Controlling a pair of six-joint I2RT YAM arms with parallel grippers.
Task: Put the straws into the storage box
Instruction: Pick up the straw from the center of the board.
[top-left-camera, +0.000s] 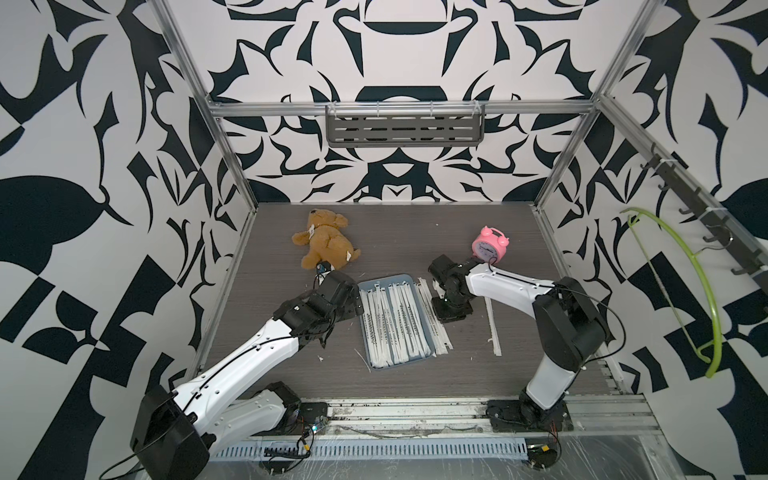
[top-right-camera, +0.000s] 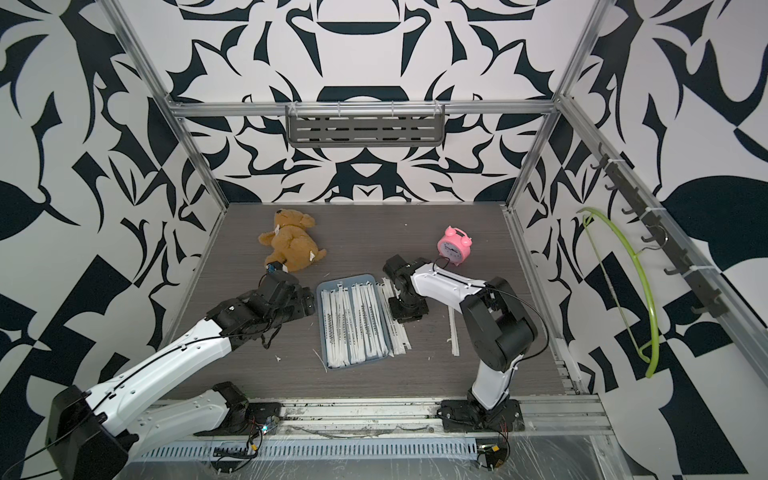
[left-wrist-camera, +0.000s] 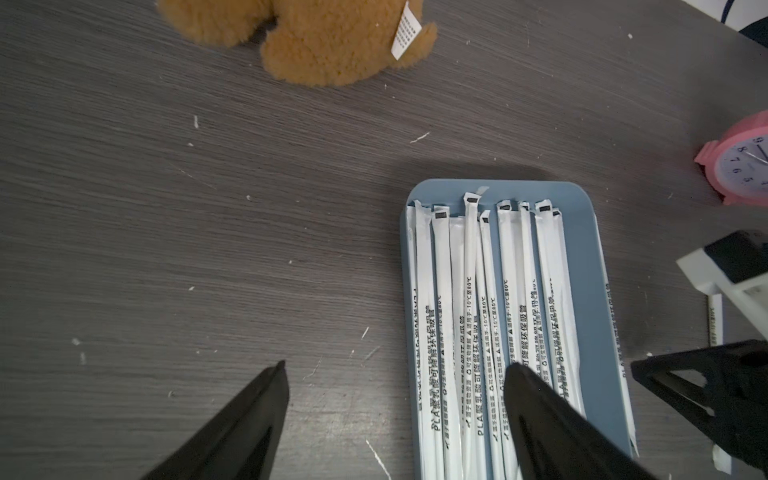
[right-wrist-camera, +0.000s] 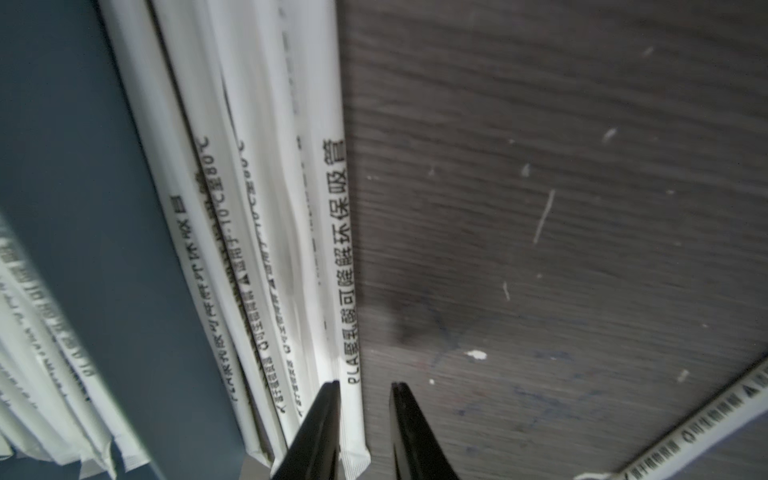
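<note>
The box (top-left-camera: 384, 280) sits mid-surface and holds most of the straws (top-left-camera: 395, 324), laid lengthwise. A short row (top-left-camera: 432, 324) lies on the surface just beside its right rim, and a lone straw (top-left-camera: 493, 328) lies well apart, further right.

The right gripper (right-wrist-camera: 363, 388) is low over that row. Its fingers stand narrow, straddling the outermost straw (right-wrist-camera: 345, 249) with a gap showing beside it, so nothing is gripped yet. The inner finger sits right at the seam with the neighbouring straw. If it closes there, it may pinch two wrappers or push the neighbour askew. The flat paper could also slide out of the pads. The straw's end shows close behind the fingertips, so the hold looks off-centre. A lifted straw may droop and catch the rim.

The left gripper (left-wrist-camera: 397, 374) hangs empty with its fingers wide, one tip over bare surface and the other over the packed straws. If it dips, it could scuff them, or it could block the drop.
</note>
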